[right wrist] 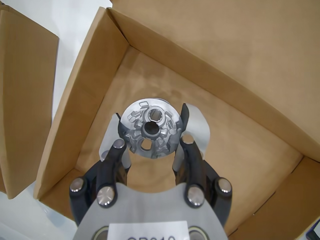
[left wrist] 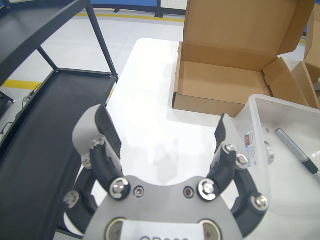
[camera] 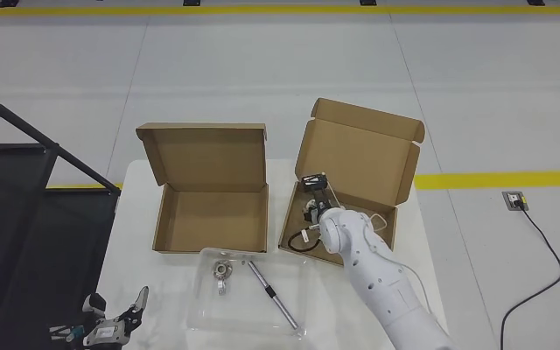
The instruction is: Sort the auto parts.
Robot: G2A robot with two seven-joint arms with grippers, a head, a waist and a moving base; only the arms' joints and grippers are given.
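Placing the disc (right wrist: 150,131) in the right box (right wrist: 82,101) is the step in hand, as I judge it, and doing it well means going down gently. The right gripper (right wrist: 151,119) is inside the box walls, above the floor and nearer the left wall than the right. Its fingers (right wrist: 185,116) are closed part-way on the disc's rim, one on each side. Whether the disc already touches the cardboard I cannot tell (a faint shadow under it suggests a gap). It is best lowered flat until it rests on the floor, then let go with only a small opening. After that the arm should lift straight up, so the fingers miss the near wall and the raised lid on the far side. A drop from height may let the disc roll or land on edge. The disc is round, so it has no long axis; its bore runs along the gripper's line, and the hub face with the toothed hole points up at the wrist. The left gripper (left wrist: 162,126) hovers over the table's (camera: 131,245) near left corner, fingers wide apart and empty. In the tray (camera: 197,289) a bracket (camera: 220,273) and a rod (camera: 271,297) wait, the rod's length running from far left to near right. The left box (camera: 210,219) holds nothing.
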